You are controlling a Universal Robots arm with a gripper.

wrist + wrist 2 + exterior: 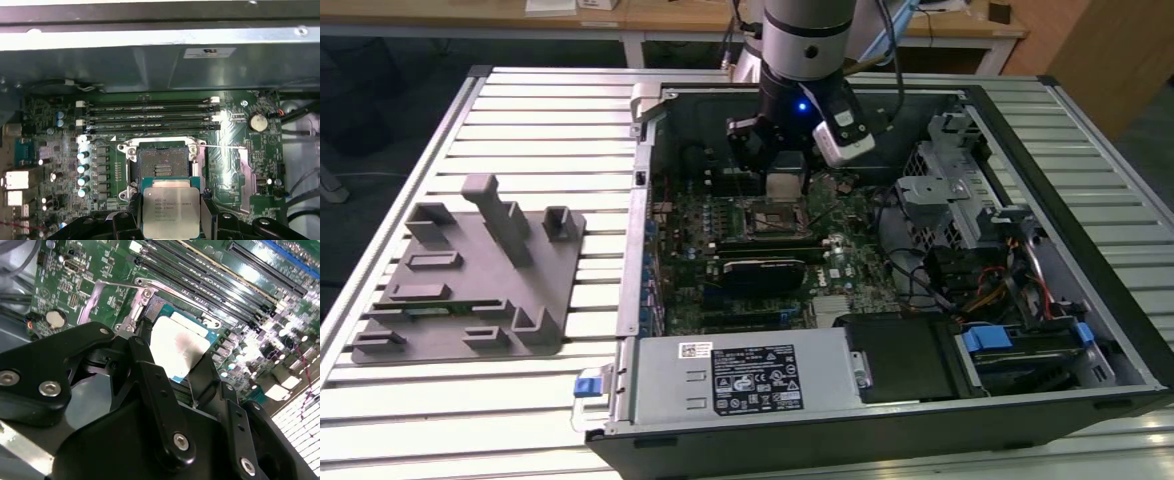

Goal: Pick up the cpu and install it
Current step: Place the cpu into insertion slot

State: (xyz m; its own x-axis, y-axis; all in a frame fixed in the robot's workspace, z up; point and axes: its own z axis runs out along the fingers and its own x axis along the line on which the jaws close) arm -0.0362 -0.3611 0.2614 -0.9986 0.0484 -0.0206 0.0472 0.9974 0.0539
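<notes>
Fingers [207, 216]: clamping flat silver square cpu [167, 212].
Below fingers: green motherboard [226, 165].
Surface: slatted grey metal desk [494, 405].

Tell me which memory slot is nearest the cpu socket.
The slot directly bordering the open socket; the other three lie beyond it, toward the case wall.

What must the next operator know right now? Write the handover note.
Claw: shut on the cpu, gripped by two opposite edges, inside the computer case.
Cpu: above the motherboard, close to the socket.
Done: cpu picked up.
Left: the socket is bare; the cpu is not yet seated in it.
</notes>
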